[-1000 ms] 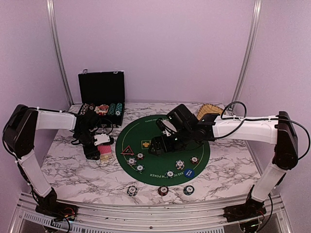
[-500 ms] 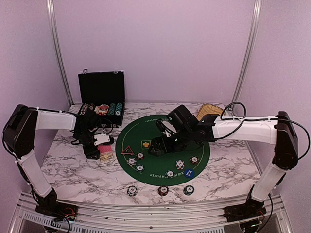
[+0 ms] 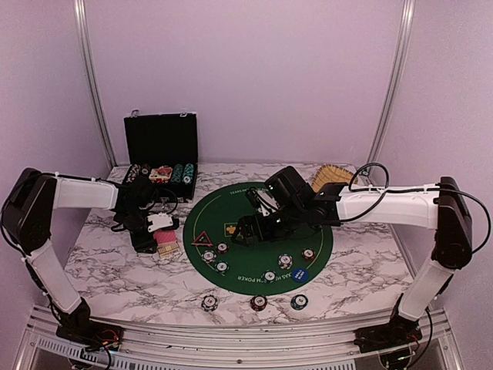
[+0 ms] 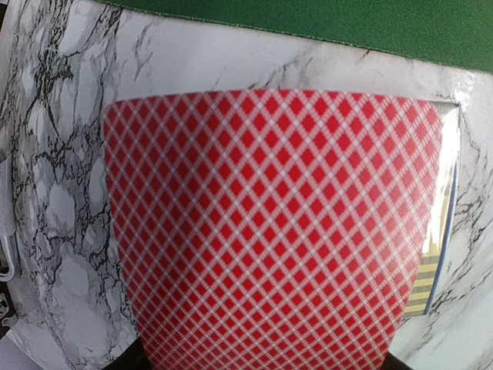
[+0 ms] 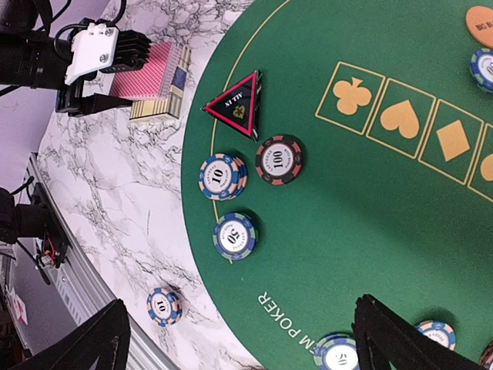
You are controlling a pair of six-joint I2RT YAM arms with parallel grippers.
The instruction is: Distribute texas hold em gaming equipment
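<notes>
My left gripper (image 3: 150, 235) sits at the red-backed deck (image 3: 167, 243) on the marble left of the green mat (image 3: 246, 202). It holds one red-backed playing card (image 4: 269, 231), bent up toward the camera and hiding the fingers; the deck edge (image 4: 439, 254) shows beneath it. My right gripper (image 5: 246, 351) hovers open and empty above the mat's left part (image 3: 248, 230). Below it lie the red-black triangle marker (image 5: 235, 106), a 100 chip (image 5: 278, 159), a 10 stack (image 5: 221, 176) and a 50 chip (image 5: 234, 236). An orange button (image 5: 479, 25) and a blue button (image 3: 300, 273) lie on the mat.
The open black chip case (image 3: 162, 150) stands at the back left and the wicker basket (image 3: 331, 176) at the back right. Three chips (image 3: 259, 302) lie on the marble near the front edge. More chips (image 3: 285, 260) dot the mat's front half.
Almost nothing. My right gripper has drifted slightly left over the mat; my left gripper stays at the deck with the card.
</notes>
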